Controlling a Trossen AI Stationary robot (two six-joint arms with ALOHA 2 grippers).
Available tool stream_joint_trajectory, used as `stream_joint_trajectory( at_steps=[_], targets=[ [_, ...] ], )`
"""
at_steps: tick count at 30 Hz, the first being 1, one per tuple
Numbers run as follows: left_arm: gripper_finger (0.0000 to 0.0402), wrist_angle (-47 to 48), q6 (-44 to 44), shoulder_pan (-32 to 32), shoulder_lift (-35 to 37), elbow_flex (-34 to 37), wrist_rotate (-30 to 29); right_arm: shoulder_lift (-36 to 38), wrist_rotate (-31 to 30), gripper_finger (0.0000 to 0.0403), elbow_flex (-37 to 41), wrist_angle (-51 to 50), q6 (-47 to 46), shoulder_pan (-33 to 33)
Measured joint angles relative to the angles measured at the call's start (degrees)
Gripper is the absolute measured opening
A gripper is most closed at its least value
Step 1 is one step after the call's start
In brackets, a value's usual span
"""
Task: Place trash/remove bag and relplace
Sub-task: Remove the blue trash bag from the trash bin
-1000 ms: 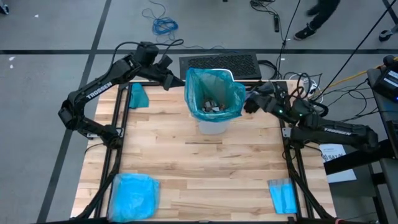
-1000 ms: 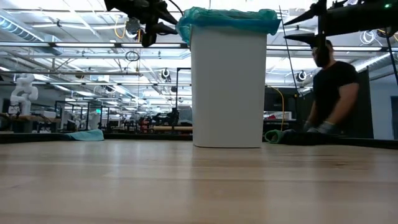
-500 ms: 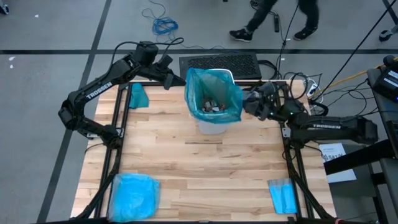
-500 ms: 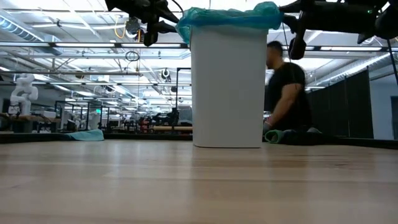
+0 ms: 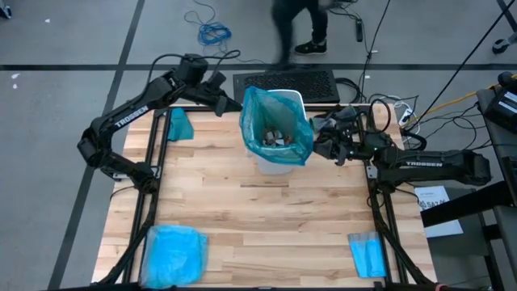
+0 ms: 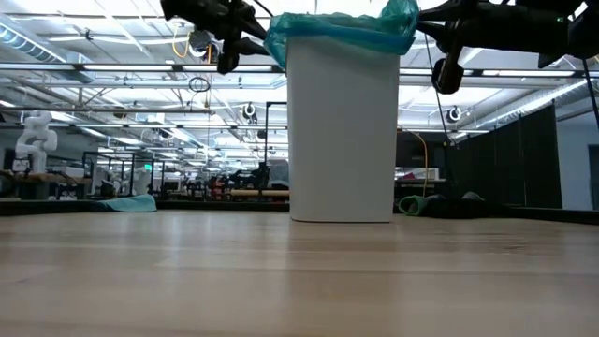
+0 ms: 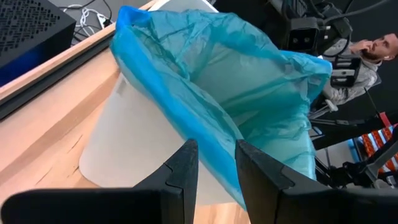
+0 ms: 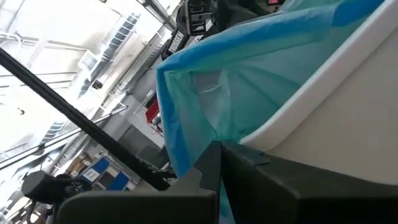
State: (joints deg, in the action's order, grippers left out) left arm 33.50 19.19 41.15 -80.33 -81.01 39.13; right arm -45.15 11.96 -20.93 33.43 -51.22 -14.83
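A white bin (image 5: 277, 162) stands at the table's far middle, lined with the teal bag (image 5: 283, 121), whose rim is folded over the bin's edge. Trash (image 5: 275, 137) lies inside it as small scraps. My right gripper (image 5: 317, 139) is at the bin's right rim, shut on the bag. My left gripper (image 5: 233, 105) hovers at the bin's far left rim. Its fingers stand apart, and in the left wrist view the bag's folded-over hem (image 7: 214, 146) runs into the gap between them. My left gripper: I cannot tell whether its fingers (image 7: 186, 165) touch the hem that lies between them. My right gripper pinches the bag's folded-over rim (image 8: 189, 146) at the bin's right side between its two shut fingers. It comes about level from the table's right. That bit of rim stands up in a peak (image 6: 401, 13) above the bin's edge.
A pale blue plastic bag (image 5: 174, 255) lies at the near left corner and a folded blue sheet (image 5: 367, 255) at the near right. A teal piece (image 5: 179, 125) lies at the far left. A black box (image 5: 283, 81) sits behind the bin, and a person (image 5: 295, 24) is beyond it.
My right gripper has moved in toward the bin's right rim, tipped up to about level, and shut on the bag's rim. That part of the rim now stands up in a peak. A person has walked past behind the table.
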Motion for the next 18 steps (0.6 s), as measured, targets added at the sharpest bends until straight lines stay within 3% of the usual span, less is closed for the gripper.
stream_joint_trajectory(
  at_steps=[8, 12, 15, 18],
  targets=[
    [0.0102, 4.82, 0.03, -0.04, -0.71, 0.00, 0.83, 5.49, -20.47, 0.0010, 0.00, 1.29, 1.85, -1.73],
    [0.0102, 11.15, -3.08, -0.03, -0.71, 0.00, -5.95, 9.67, -27.87, 0.0029, 0.00, 1.77, 4.57, -2.46],
    [0.0102, 13.86, -4.97, -0.03, -0.71, 0.00, -8.81, 10.12, -28.42, 0.0041, -3.42, 1.44, 8.90, -2.47],
    [0.0102, 14.16, -5.03, -0.09, -0.67, 0.64, -9.36, 6.61, -22.96, 0.0040, -12.12, -8.12, 11.23, -2.26]
  ],
)
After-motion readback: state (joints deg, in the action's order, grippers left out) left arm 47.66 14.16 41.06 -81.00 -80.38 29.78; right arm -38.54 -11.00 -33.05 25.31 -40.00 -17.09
